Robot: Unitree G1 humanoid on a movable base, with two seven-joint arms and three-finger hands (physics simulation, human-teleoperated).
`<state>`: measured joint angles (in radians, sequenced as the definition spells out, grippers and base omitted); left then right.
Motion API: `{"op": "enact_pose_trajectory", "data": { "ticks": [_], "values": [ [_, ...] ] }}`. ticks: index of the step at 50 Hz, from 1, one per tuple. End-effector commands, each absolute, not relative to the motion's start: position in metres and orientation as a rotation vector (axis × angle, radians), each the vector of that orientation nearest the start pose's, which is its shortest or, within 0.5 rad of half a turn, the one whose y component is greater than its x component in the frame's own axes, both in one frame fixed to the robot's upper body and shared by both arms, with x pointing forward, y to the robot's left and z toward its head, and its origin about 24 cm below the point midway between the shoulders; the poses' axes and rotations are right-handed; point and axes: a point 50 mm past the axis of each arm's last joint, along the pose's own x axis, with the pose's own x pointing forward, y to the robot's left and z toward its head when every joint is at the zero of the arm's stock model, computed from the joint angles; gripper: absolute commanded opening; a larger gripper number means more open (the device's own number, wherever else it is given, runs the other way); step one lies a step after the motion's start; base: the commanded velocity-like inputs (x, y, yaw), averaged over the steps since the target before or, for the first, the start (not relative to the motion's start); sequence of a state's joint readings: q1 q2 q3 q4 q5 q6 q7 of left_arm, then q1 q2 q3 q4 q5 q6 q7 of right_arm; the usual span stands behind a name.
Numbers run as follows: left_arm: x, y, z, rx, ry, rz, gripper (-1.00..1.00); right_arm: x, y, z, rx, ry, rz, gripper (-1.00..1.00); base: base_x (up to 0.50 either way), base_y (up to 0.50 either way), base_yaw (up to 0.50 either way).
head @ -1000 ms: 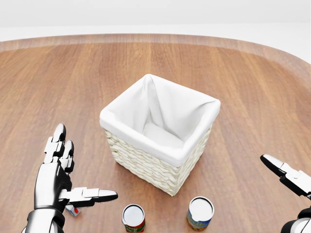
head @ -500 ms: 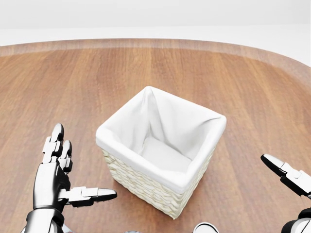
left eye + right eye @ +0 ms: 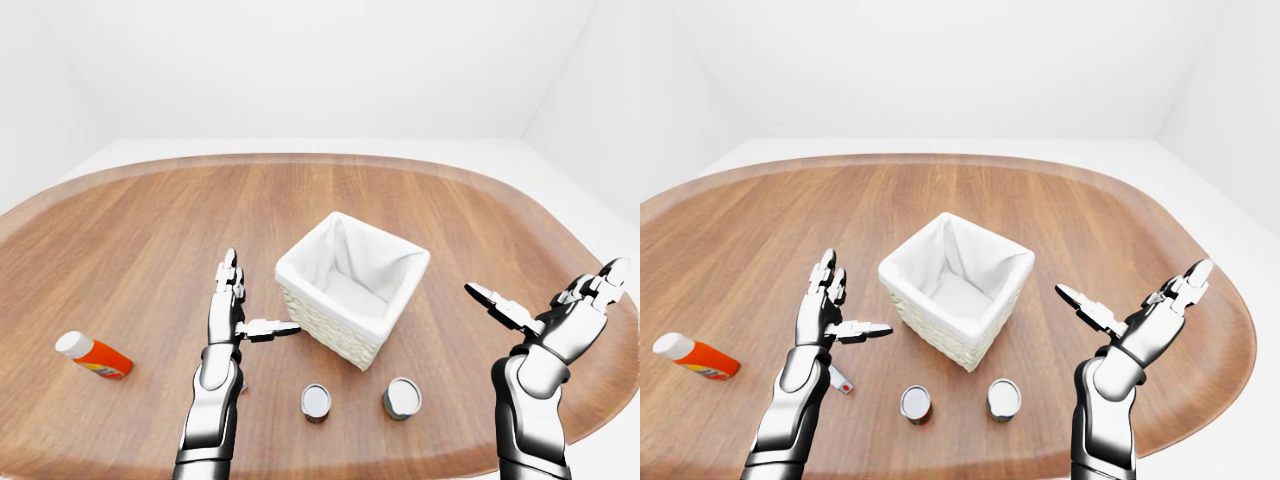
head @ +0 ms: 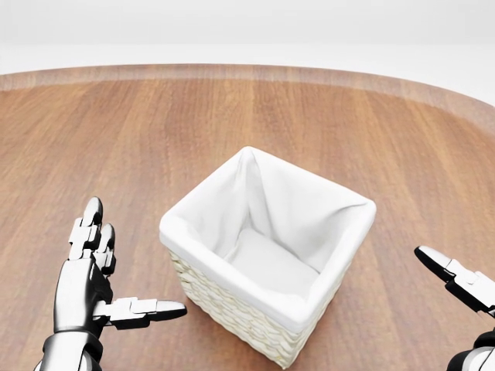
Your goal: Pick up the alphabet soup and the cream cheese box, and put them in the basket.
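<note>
A wicker basket [image 4: 232, 305] with a white cloth liner stands on the wooden table, empty. In the left-eye view two cans with silver lids stand below it, one [image 3: 316, 401] on the left and one [image 3: 402, 397] on the right; their labels are too small to tell which is the alphabet soup. A small white and red box [image 3: 842, 380] lies beside my left forearm, partly hidden by it. My left hand [image 3: 262, 292] is open, left of the basket, thumb pointing at it. Off to the basket's right my right hand [image 3: 545, 280] is held open. Neither hand holds anything.
An orange bottle with a white cap [image 3: 92, 354] lies at the far left of the table [image 3: 150, 230]. The table's rounded edge runs close behind my right hand. White floor and walls surround the table.
The head camera has moved: the basket has slid lower and to the right and looks larger, and the two cans have dropped out of the bottom of the head view. Both hands stay open.
</note>
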<state>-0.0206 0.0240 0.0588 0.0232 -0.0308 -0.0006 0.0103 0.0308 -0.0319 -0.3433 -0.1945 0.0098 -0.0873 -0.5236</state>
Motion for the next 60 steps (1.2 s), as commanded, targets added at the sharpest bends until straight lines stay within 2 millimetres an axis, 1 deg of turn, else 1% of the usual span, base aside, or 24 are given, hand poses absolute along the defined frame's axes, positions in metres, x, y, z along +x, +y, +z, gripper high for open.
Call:
{"op": "enact_pose_trajectory", "data": {
  "ticks": [1,13,15,17,25,29,31,32,35,36,38,40,42,47,51,54,58,59,60],
  "values": [
    [0.257,0.167,0.042,-0.007,0.002,0.063,1.00,0.214,-0.259,0.090,-0.007,-0.276,-0.864,1.00,0.19,0.01,0.00],
    [0.256,0.168,0.042,0.002,-0.011,0.074,1.00,0.214,-0.259,0.090,-0.010,-0.274,-0.864,1.00,0.10,0.00,0.00],
    [0.253,0.169,0.045,0.048,-0.035,0.102,1.00,0.214,-0.259,0.092,-0.010,-0.285,-0.863,1.00,0.00,0.00,0.00],
    [0.252,0.169,0.047,0.048,-0.040,0.104,1.00,0.214,-0.259,0.092,-0.010,-0.285,-0.863,1.00,0.00,0.00,0.00],
    [0.252,0.174,0.048,0.107,-0.041,0.180,1.00,0.215,-0.259,0.091,-0.012,-0.278,-0.863,1.00,0.00,0.00,0.00],
    [0.253,0.176,0.044,0.127,-0.024,0.205,1.00,0.215,-0.259,0.090,-0.012,-0.275,-0.862,1.00,0.00,0.00,0.00],
    [0.251,0.175,0.047,0.141,-0.032,0.203,1.00,0.215,-0.259,0.090,-0.011,-0.275,-0.862,1.00,0.00,0.00,0.00],
    [0.249,0.176,0.050,0.172,-0.050,0.227,1.00,0.215,-0.259,0.091,-0.011,-0.277,-0.862,1.00,0.00,0.00,0.00],
    [0.247,0.178,0.053,0.220,-0.069,0.264,1.00,0.215,-0.258,0.091,-0.011,-0.278,-0.861,1.00,0.00,0.00,0.00],
    [0.247,0.178,0.053,0.224,-0.067,0.261,1.00,0.215,-0.258,0.091,-0.011,-0.281,-0.862,1.00,0.00,0.00,0.00],
    [0.246,0.178,0.058,0.281,-0.099,0.256,1.00,0.215,-0.258,0.092,-0.011,-0.282,-0.861,1.00,0.00,0.00,0.00],
    [0.246,0.178,0.058,0.330,-0.091,0.252,1.00,0.215,-0.258,0.090,-0.011,-0.277,-0.861,1.00,0.00,0.00,0.00],
    [0.244,0.181,0.065,0.397,-0.116,0.277,1.00,0.216,-0.259,0.089,-0.011,-0.269,-0.862,1.00,0.00,0.00,0.00],
    [0.242,0.192,0.076,0.494,-0.161,0.369,1.00,0.216,-0.259,0.090,-0.011,-0.275,-0.860,1.00,0.00,0.00,0.00],
    [0.241,0.196,0.070,0.505,-0.131,0.383,1.00,0.216,-0.259,0.089,-0.011,-0.271,-0.861,1.00,0.00,0.00,0.00],
    [0.238,0.199,0.073,0.534,-0.131,0.416,1.00,0.215,-0.259,0.091,-0.010,-0.281,-0.861,1.00,0.00,0.00,0.00],
    [0.236,0.202,0.074,0.592,-0.125,0.434,1.00,0.215,-0.259,0.091,-0.010,-0.279,-0.861,1.00,0.00,0.00,0.00],
    [0.236,0.206,0.075,0.645,-0.134,0.468,1.00,0.215,-0.259,0.092,-0.009,-0.282,-0.861,1.00,0.00,0.00,0.00],
    [0.236,0.207,0.074,0.656,-0.132,0.471,1.00,0.214,-0.259,0.092,-0.009,-0.284,-0.862,1.00,0.00,0.00,0.00]
  ]
}}
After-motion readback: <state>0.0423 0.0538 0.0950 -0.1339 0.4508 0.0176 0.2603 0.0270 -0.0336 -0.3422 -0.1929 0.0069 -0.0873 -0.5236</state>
